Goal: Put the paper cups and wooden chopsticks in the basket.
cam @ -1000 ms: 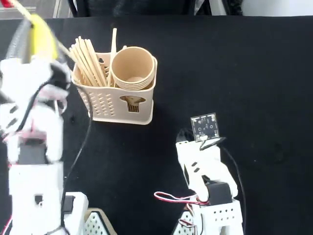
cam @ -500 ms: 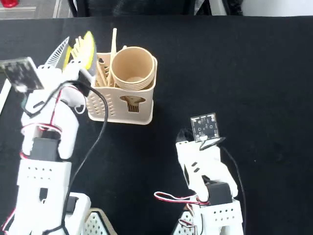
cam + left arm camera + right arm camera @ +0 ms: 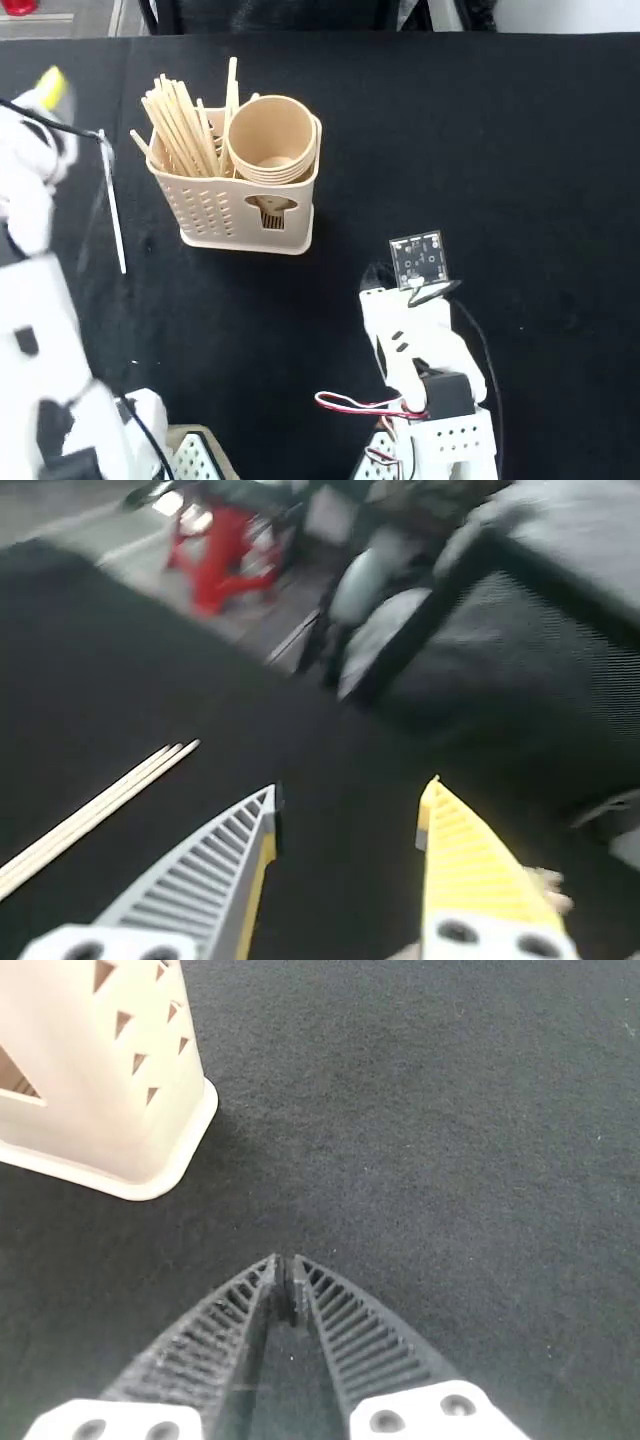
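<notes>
Three wooden chopsticks lie flat, side by side, on the black worktop, not yet in the basket. I take the thin pale line left of the basket in the high view to be a separate thing. The basket already holds a bundle of chopsticks and the stacked paper cups.

The left gripper has its fingers spread apart with nothing between them. The right gripper has its fingers closed on nothing, on the near side of the basket.

Handling, as I judge it:
- The set is light, stiff and smooth, and likely to roll or split apart.
- I would grip across all three sticks at mid-length so they balance.
- I would close fully and avoid levering against the worktop, because thin wood can snap.
</notes>
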Action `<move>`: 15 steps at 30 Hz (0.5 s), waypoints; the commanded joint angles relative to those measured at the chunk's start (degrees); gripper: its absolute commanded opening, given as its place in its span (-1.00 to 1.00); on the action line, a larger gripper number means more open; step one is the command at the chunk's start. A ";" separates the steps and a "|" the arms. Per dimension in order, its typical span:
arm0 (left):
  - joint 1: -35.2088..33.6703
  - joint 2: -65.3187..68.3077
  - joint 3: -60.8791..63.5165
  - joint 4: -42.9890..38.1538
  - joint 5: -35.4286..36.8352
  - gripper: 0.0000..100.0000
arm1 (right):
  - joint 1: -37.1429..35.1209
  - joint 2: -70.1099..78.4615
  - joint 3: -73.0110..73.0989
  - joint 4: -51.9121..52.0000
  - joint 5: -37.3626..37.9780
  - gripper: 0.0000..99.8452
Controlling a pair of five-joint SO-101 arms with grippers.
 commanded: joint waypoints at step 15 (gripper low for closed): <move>0.31 52.48 -20.44 4.66 -7.82 -0.55 | 0.70 -0.57 -0.04 0.09 0.35 -0.97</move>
